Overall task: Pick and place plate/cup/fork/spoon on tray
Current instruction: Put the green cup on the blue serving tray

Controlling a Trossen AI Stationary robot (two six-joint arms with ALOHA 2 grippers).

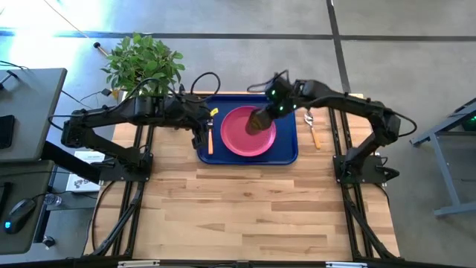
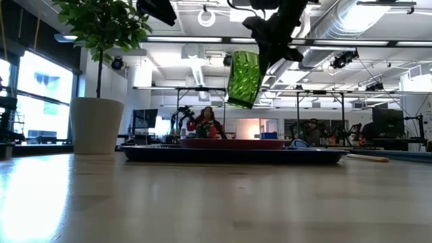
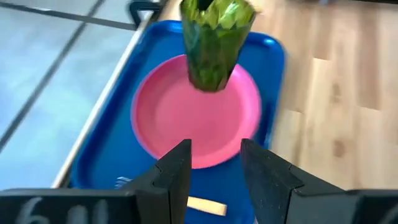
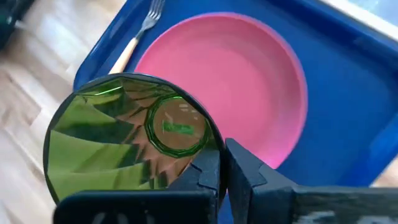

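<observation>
**Green cup held high over the plate, spoon not yet on the tray**

At the centre of the high view, the right gripper (image 1: 262,119) pinches the rim of the small dark green translucent cup (image 2: 244,77), which hangs tilted in the upper middle of the low view, well clear of the round pink plate (image 1: 247,132). That plate lies inside the large dark blue rectangular tray (image 1: 288,152), with the tan-handled fork (image 4: 135,38) beside it on the tray floor. The tan-handled spoon (image 1: 312,130) lies on the wooden table (image 1: 253,208), just right of the tray. The left gripper (image 3: 214,168), fingers spread and empty, hovers at the tray's left edge.

Risks, as I judge them: a rim-only pinch on a tilted cup could slip; released from this height, the cup could bounce, tip or roll off the plate.
</observation>
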